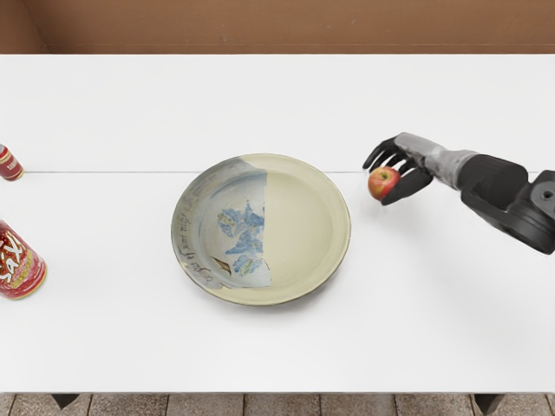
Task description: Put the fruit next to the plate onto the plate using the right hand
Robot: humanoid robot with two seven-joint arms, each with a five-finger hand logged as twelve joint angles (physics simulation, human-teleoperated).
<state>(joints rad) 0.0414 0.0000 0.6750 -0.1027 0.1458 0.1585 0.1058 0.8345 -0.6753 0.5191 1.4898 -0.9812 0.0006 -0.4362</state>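
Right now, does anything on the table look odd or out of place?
The plate looks odd: its left half carries a blue pattern, its right half is plain cream, with a sharp seam between them. Nothing looks spilled.

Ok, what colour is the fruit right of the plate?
Red with a yellowish patch: the apple, clearest in the head view.

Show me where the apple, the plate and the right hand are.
apple (383, 183), head view, middle of its red skin.
plate (316, 221), head view, bare cream inside, right half.
right hand (412, 163), head view, back of the hand.
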